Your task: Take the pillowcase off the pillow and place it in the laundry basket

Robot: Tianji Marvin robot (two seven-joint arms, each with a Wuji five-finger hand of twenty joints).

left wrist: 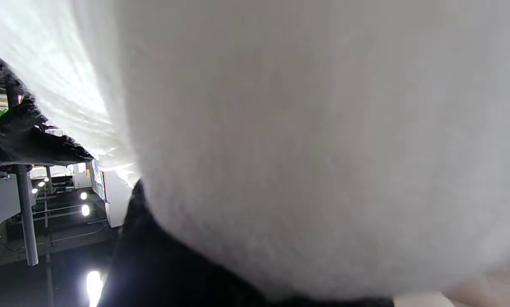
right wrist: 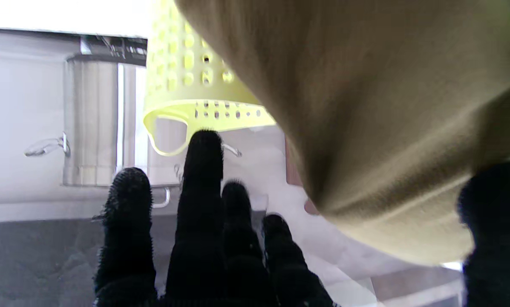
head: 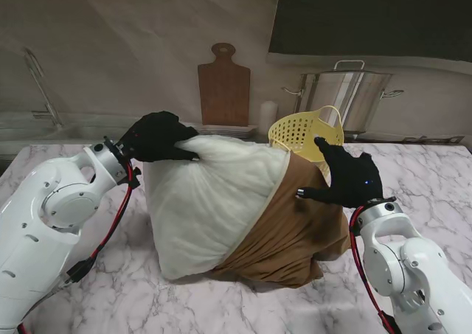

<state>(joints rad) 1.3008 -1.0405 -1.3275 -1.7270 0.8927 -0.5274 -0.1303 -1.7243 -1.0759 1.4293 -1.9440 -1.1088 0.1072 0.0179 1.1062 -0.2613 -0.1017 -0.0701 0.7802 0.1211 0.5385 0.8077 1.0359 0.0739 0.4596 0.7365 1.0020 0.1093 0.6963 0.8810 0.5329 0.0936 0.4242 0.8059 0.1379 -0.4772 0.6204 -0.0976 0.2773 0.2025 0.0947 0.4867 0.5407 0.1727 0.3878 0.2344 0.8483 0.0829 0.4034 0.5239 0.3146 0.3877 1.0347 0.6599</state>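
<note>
On the marble table [head: 442, 172], the white pillow [head: 210, 201] is clamped at its far corner by the left hand [head: 155, 136], while the brown pillowcase [head: 295, 231] is close to the spread-fingered right hand [head: 346, 179], yellow laundry basket [head: 302, 131] just beyond its fingertips.

Right hand [right wrist: 212, 238] fingers spread, gripping nothing; tan pillowcase [right wrist: 378, 128] beside them; yellow laundry basket [right wrist: 191, 85], steel pot [right wrist: 93, 119] beyond.

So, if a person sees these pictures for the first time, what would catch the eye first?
Probably the big white pillow in the middle of the marble table, half out of its brown pillowcase. The black-gloved left hand grips the pillow's far corner; the right hand hovers by the pillowcase with fingers spread. Just behind stands the yellow laundry basket.
</note>
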